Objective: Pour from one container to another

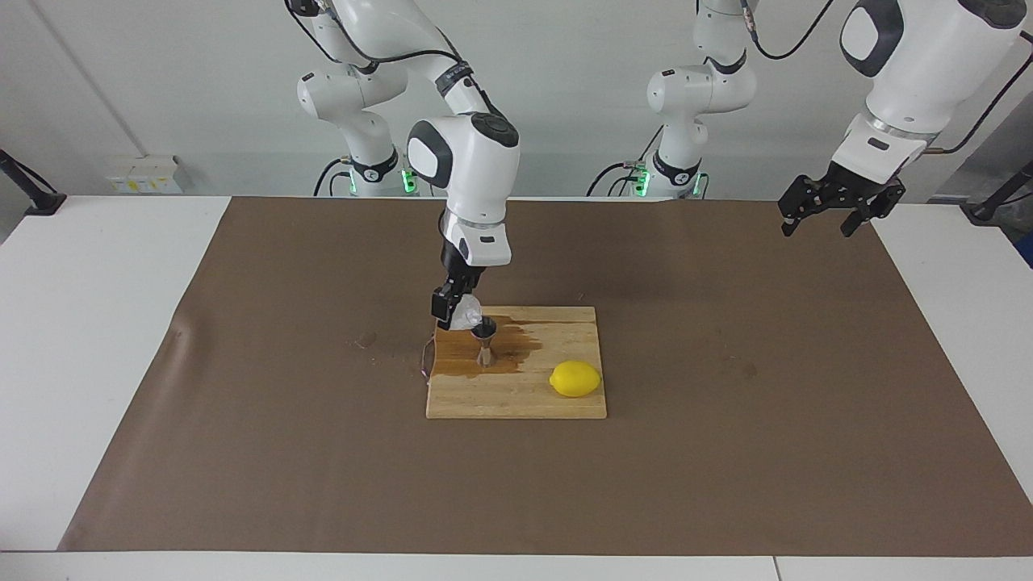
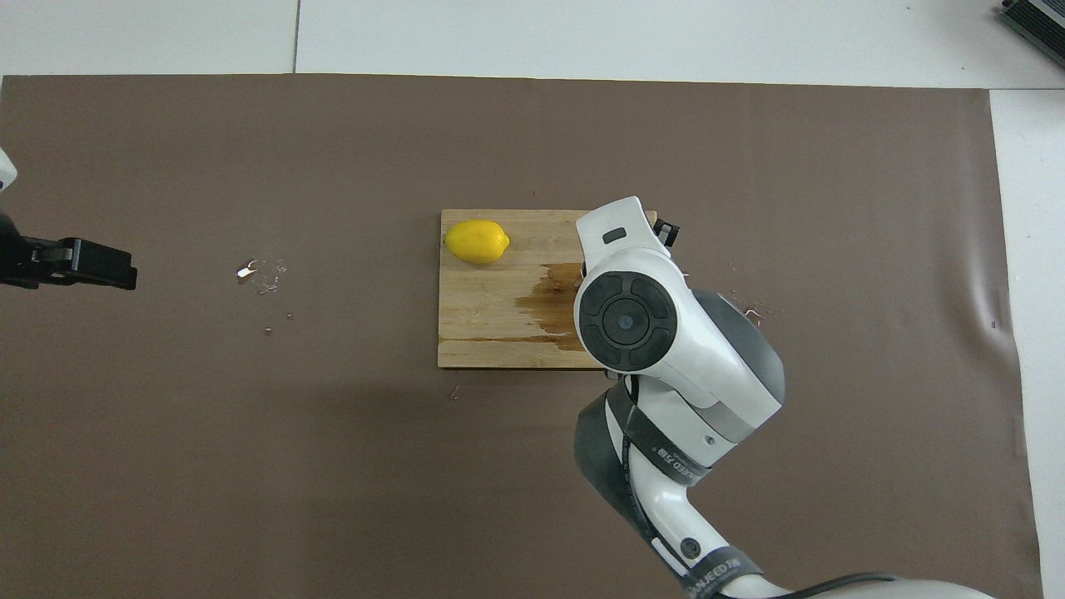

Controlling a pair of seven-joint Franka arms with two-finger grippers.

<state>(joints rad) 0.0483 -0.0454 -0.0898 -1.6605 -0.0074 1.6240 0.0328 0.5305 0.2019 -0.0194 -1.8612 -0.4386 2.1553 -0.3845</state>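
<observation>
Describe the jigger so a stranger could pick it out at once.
Find the wooden cutting board in the middle of the brown mat. On its wet, stained end, toward the right arm, stands the jigger, just under the tilted plastic cup. It is shiny steel with a narrow waist, unlike the yellow lemon.

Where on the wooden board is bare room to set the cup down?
The dry strip of the cutting board between the lemon and the jigger is free. Around the jigger it is crowded and wet: the right hand holds the tilted cup over it.
</observation>
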